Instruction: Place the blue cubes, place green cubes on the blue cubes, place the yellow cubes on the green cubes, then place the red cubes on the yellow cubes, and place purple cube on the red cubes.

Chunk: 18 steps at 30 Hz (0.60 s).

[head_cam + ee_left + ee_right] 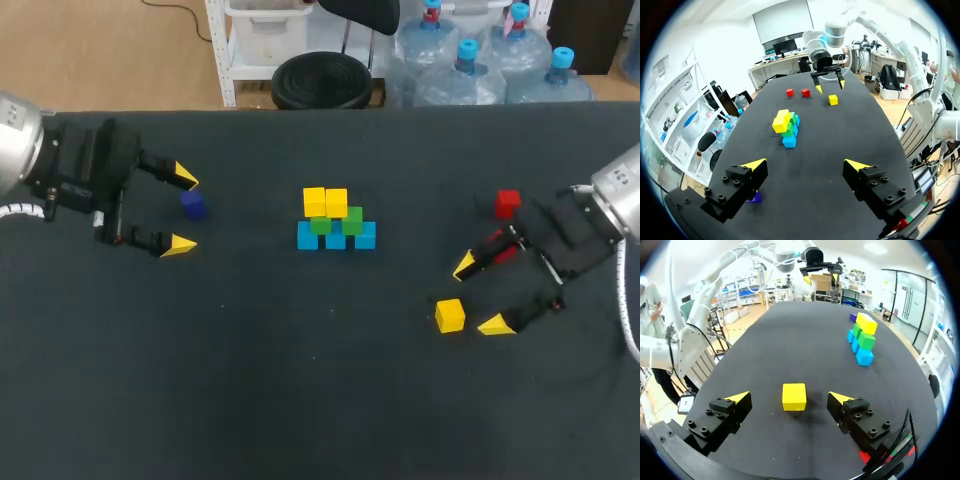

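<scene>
Fingers (840,400) of the right gripper (480,295) stand wide apart and point toward the loose yellow plastic cube (450,315). This cube lies on the black table (300,400), lower than the yellow tips, and touches neither finger. Judged purpose: the opening is set for a grasp on this cube, which belongs with the yellow layer.

The stack (335,225) at the table's middle holds three blue cubes (335,240) in a row, two green cubes (352,218) on them and two yellow cubes (314,201) on top. Two red cubes (805,92) lie near the right arm.

The left gripper (182,210) is likewise spread and empty. The small purple cube (193,204) sits just beside one finger, untouched. This arm is probably stationed there because the purple cube goes on last
</scene>
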Each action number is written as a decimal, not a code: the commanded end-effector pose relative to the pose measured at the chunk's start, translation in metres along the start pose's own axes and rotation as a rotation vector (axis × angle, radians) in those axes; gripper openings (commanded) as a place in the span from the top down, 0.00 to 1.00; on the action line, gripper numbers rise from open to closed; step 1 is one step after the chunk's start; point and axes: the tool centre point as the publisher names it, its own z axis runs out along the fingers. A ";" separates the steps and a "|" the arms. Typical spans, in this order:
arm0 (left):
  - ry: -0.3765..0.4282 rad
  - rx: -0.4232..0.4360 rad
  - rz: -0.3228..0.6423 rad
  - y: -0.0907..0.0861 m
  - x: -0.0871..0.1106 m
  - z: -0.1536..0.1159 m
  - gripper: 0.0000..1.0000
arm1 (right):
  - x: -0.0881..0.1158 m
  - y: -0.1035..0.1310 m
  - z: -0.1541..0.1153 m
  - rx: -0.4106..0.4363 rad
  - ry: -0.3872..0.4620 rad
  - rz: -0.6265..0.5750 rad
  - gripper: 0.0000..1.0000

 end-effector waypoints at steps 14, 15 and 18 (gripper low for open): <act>-0.006 -0.003 0.003 -0.001 0.002 0.000 0.00 | 0.000 -0.001 0.012 0.028 -0.007 0.069 0.00; -0.006 -0.003 0.003 -0.001 0.002 0.000 0.00 | 0.001 0.000 0.012 0.040 -0.008 0.069 0.00; -0.006 -0.003 0.003 -0.001 0.002 0.000 0.00 | 0.002 0.000 0.014 0.059 -0.009 0.080 0.00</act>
